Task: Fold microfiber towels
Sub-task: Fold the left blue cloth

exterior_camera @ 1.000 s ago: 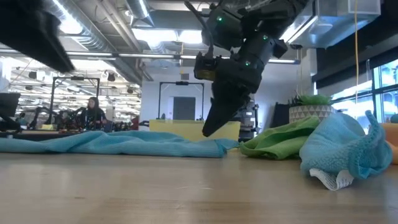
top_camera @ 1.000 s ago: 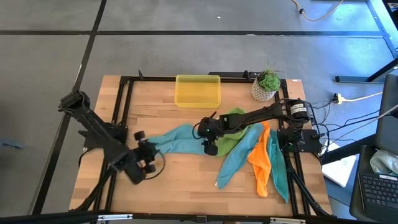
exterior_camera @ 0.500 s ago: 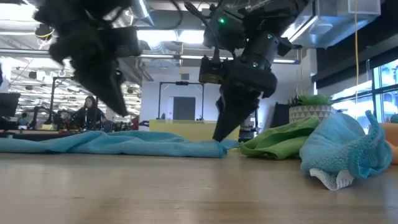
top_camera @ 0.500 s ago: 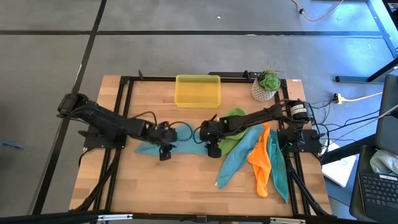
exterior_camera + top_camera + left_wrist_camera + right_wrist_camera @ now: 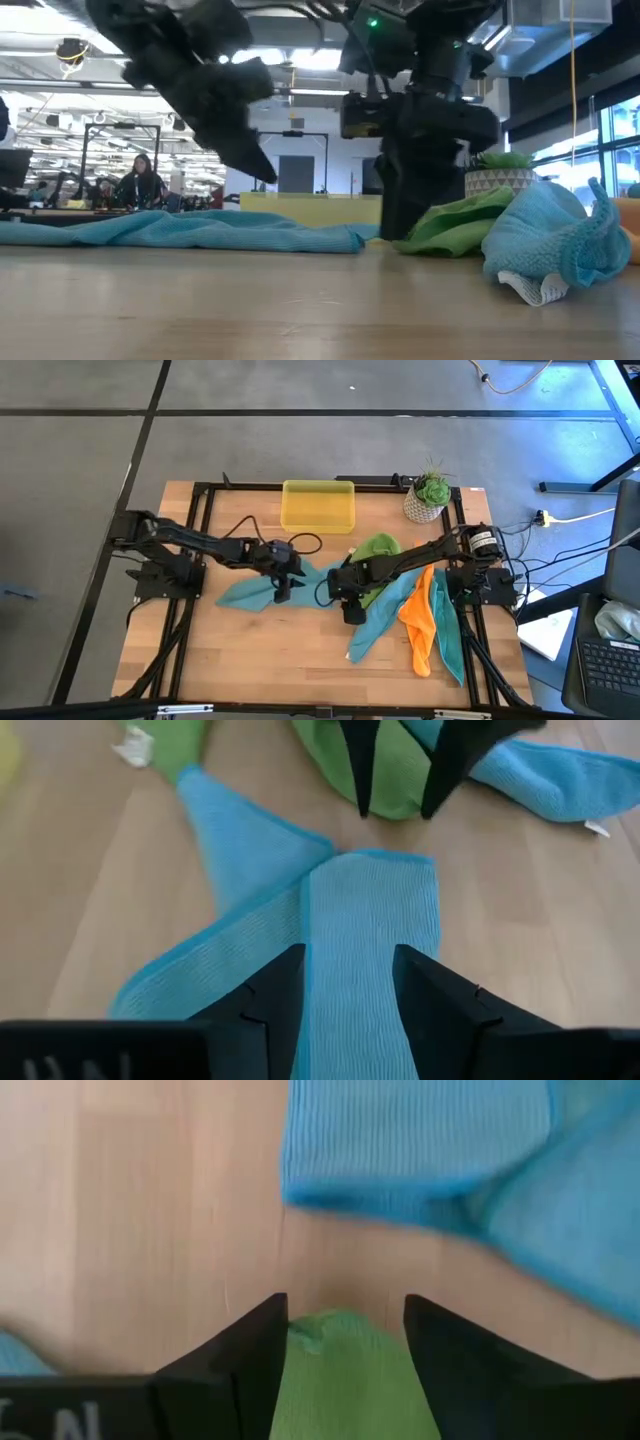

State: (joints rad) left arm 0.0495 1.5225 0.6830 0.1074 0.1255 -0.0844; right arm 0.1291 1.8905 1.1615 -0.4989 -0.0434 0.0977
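A teal microfiber towel (image 5: 250, 592) lies spread on the table left of centre, partly folded over itself (image 5: 370, 900). My left gripper (image 5: 347, 955) hangs open just above its right part, slanting down, fingertips clear of the cloth (image 5: 265, 172). My right gripper (image 5: 352, 612) points down, open, at the near edge of the lime green towel (image 5: 378, 550). A flap of that green cloth (image 5: 340, 1370) shows between its fingers. Another teal towel (image 5: 375, 622), an orange one (image 5: 418, 615) and a third teal one (image 5: 447, 635) lie crumpled at the right. My right gripper stands with its fingers on either side of the green towel's near edge (image 5: 318, 1330), coming from above. I cannot tell whether the fingers touch the cloth.
A yellow tray (image 5: 319, 506) stands at the far middle and a potted plant (image 5: 430, 495) at the far right. A black frame (image 5: 200, 510) runs round the table. Bare wood lies along the near edge (image 5: 280, 660).
My left gripper has swung from the table's near left toward the middle and now hangs over the flat teal towel, turned and tipped forward. My right gripper has shifted a little toward the near right, from the teal towel's end to the green towel's edge.
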